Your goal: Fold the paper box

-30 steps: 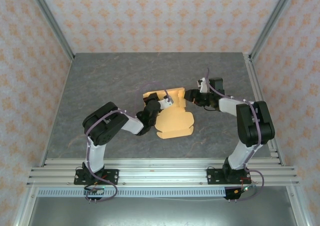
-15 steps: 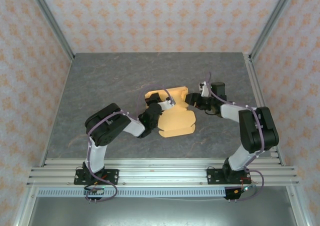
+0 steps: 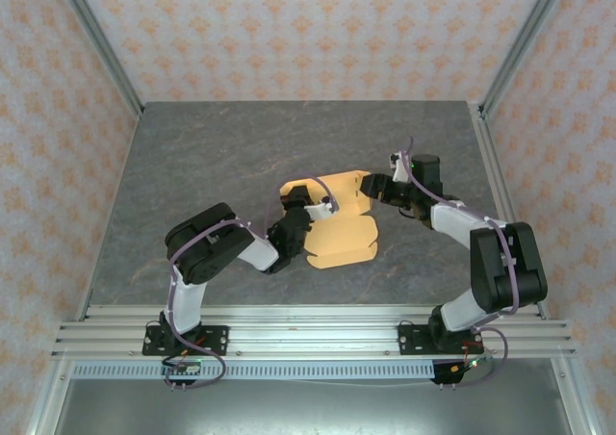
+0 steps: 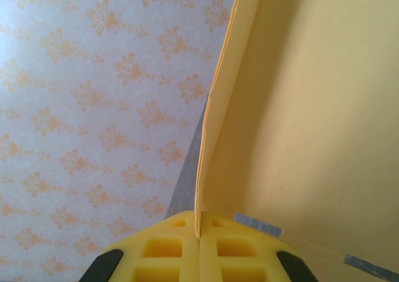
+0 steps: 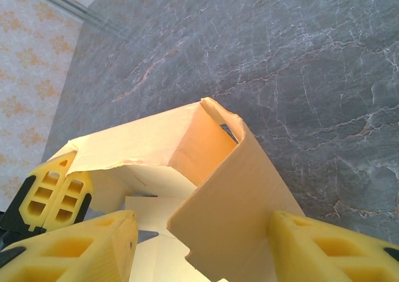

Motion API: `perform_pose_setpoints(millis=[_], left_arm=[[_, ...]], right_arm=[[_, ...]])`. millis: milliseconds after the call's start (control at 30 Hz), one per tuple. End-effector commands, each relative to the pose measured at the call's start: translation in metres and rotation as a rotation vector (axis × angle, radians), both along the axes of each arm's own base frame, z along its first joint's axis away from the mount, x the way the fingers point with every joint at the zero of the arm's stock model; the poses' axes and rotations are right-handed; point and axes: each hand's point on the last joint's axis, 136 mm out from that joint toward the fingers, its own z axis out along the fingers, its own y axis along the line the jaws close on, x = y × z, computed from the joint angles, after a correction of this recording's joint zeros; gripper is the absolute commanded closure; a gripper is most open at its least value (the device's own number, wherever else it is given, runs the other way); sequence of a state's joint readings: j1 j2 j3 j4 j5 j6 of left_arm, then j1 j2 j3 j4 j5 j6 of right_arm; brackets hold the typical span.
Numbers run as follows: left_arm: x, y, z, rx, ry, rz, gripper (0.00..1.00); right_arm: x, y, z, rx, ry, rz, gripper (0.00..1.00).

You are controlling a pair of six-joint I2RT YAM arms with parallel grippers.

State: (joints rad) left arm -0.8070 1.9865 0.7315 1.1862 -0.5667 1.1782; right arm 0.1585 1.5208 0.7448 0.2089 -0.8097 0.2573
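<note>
The paper box is tan-orange card lying mid-table, its near flaps flat and its far walls standing up. My left gripper is shut on the edge of a raised wall; in the left wrist view the yellow fingers pinch the thin card edge where the pads meet. My right gripper is open at the box's right corner. In the right wrist view a bent side panel stands between its spread fingers, touching neither. The left gripper's fingers show beyond.
The grey marbled table stretches around the box. Patterned walls and metal corner posts enclose the cell. An aluminium rail carrying both arm bases runs along the near edge.
The box and both grippers have shifted a little to the right. The right arm has swung outward, and its gripper sits further right at the box's corner. The left gripper keeps its hold.
</note>
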Motion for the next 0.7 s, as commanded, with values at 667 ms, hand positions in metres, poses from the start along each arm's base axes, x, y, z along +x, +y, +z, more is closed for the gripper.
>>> perform_pose_setpoints(millis=[667], left_arm=[[-0.027, -0.039, 0.004, 0.167, -0.081, -0.083, 1.0]], right_arm=[[-0.006, -0.042, 0.091, -0.224, 0.001, -0.221, 0.45]])
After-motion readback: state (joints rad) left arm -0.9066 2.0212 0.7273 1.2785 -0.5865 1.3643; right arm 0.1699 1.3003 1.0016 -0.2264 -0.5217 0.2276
